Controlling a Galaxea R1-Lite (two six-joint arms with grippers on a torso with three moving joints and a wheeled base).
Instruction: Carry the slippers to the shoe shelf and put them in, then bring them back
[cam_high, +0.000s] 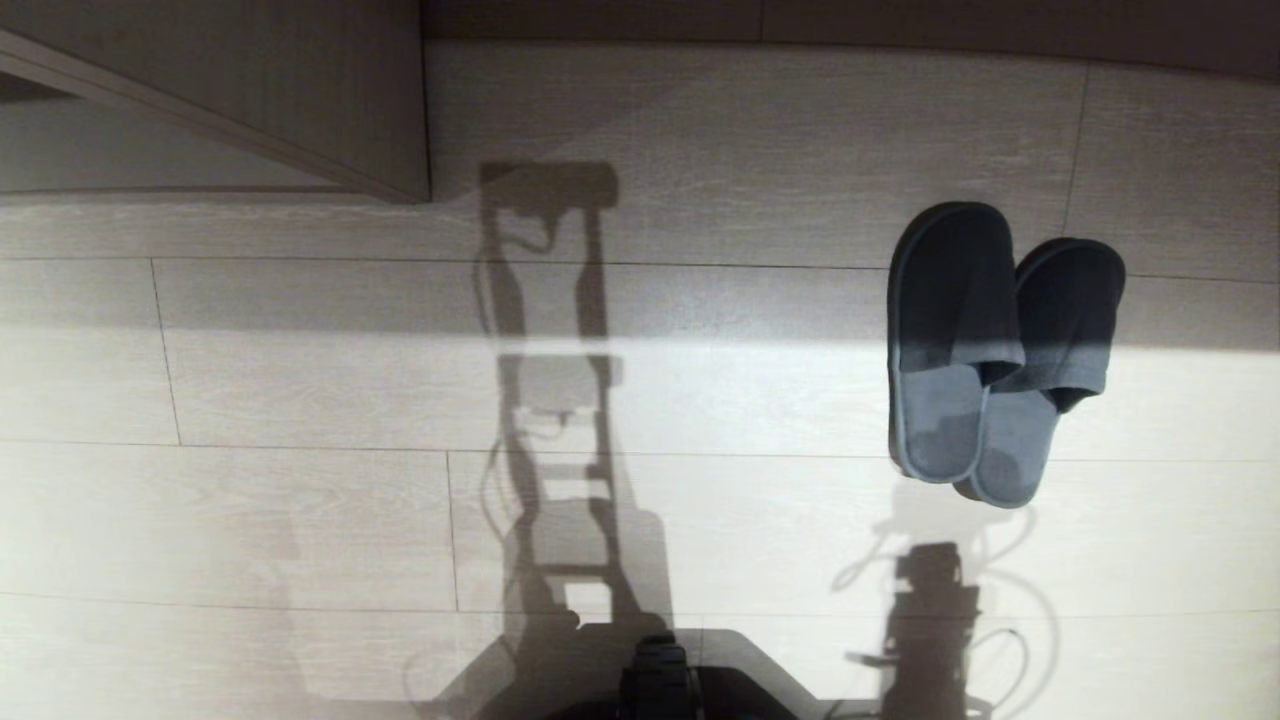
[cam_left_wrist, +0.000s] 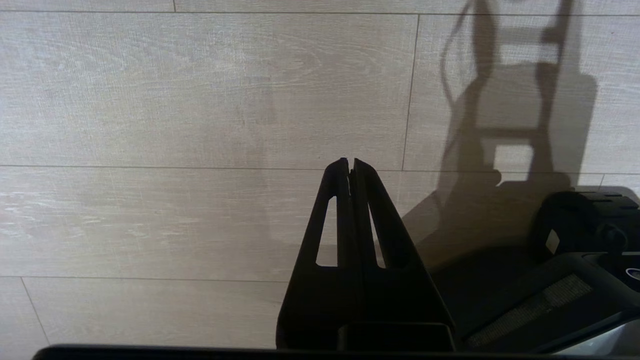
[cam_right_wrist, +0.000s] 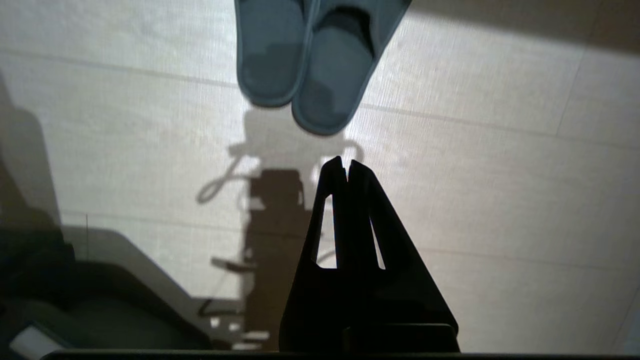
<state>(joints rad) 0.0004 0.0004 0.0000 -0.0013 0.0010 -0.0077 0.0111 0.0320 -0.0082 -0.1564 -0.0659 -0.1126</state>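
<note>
Both sets of jaws are clenched on nothing. In the right wrist view the right gripper (cam_right_wrist: 347, 167) is a black wedge rising from the bottom centre of the frame, its two slotted fingers pressed flat together, pointing at bare floor. The left gripper (cam_left_wrist: 350, 165) looks the same in the left wrist view, tips meeting over bare planks, apparently parked (part of the robot's dark base fills that frame's lower right corner).

Just beyond the right gripper's tips, at the top centre of the right wrist view, lie the slippers (cam_right_wrist: 305, 60). In the head view the slippers (cam_high: 990, 350) sit in the right half of the frame, on the floor, side by side and touching, the right-hand one overlapped a little by its neighbour. They are flat, soft grey-blue fabric slides with a wide darker toe band, open heels and a paler piped rim. Their toes lie in shadow, their heels in a bright band of light.

The floor (cam_high: 300, 400) is pale wood-grain planking with thin dark seams. A light-brown wood-grain panel (cam_high: 300, 80) fills the upper left of the head view; whether it is the shoe shelf cannot be told.

Nothing is held, so this seems to be either the very start of the task or its very end; these views alone do not settle which.
</note>
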